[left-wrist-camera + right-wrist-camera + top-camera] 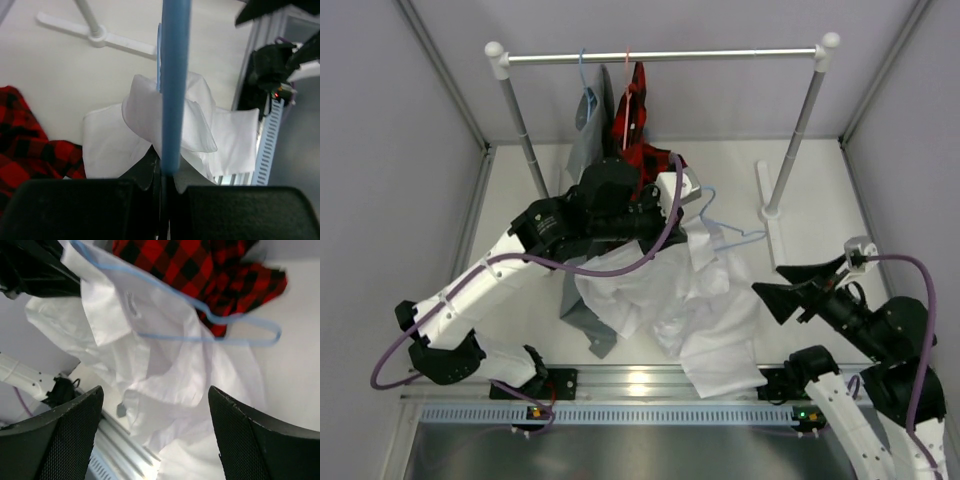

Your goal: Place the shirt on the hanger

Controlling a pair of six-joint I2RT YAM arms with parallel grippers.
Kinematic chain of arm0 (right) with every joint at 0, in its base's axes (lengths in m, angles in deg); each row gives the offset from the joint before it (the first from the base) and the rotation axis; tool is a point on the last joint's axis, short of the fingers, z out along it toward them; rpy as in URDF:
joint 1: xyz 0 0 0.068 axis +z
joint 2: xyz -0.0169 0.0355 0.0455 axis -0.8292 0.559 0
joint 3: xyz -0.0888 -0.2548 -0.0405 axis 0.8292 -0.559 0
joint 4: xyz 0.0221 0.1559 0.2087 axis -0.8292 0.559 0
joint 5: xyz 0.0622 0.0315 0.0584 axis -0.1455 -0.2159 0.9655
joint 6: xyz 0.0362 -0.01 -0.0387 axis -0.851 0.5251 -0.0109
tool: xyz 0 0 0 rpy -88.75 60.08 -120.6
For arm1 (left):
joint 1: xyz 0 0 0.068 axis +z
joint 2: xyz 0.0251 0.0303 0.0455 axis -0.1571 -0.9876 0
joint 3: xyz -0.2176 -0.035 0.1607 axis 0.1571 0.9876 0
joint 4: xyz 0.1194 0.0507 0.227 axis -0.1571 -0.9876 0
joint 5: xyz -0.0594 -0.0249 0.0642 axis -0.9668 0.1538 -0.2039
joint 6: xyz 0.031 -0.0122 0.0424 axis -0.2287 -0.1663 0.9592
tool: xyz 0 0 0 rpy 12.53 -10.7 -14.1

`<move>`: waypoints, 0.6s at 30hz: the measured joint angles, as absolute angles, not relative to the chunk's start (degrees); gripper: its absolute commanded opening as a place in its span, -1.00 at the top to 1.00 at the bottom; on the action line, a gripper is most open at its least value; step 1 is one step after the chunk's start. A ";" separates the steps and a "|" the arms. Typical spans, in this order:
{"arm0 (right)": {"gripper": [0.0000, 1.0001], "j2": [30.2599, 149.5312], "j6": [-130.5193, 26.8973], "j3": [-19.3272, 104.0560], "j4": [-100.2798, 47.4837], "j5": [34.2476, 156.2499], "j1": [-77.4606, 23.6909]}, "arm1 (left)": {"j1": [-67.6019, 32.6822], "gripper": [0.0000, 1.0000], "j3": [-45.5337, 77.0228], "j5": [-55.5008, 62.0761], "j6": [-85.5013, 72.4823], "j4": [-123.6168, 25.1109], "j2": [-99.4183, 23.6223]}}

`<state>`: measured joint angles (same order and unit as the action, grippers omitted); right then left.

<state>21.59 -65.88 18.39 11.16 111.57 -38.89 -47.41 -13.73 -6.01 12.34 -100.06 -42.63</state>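
Left pincer [162,182] clenched on hanger [175,75] | right pincer [155,395] released | shirt [165,355] bunched under hanger

Left arm reaches forward to the centre, left hand [167,176] pinched closed. Right arm is folded at the near right, right hand [155,394] spread wide, facing left.

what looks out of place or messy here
The white shirt hangs crumpled above the table, with the light blue wire hanger askew on top of it rather than inside the shoulders. The red-and-black plaid shirt also trails onto the table.
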 measured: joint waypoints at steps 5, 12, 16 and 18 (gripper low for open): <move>-0.60 18.29 -82.47 4.79 7.38 113.06 -38.86 | -47.32 1.00 -5.78 4.78 3.97 -90.58 -38.50; -0.37 15.27 -97.81 -5.17 -0.19 110.85 -38.86 | -47.32 1.00 3.25 10.12 -2.02 -79.34 -32.84; -0.29 17.13 -104.39 -13.04 -11.33 110.59 -38.86 | -47.32 1.00 5.37 10.31 -3.51 -76.44 -31.70; -0.24 20.13 -106.36 -15.69 -15.40 110.50 -38.86 | -47.32 1.00 5.76 10.07 -4.08 -75.26 -31.59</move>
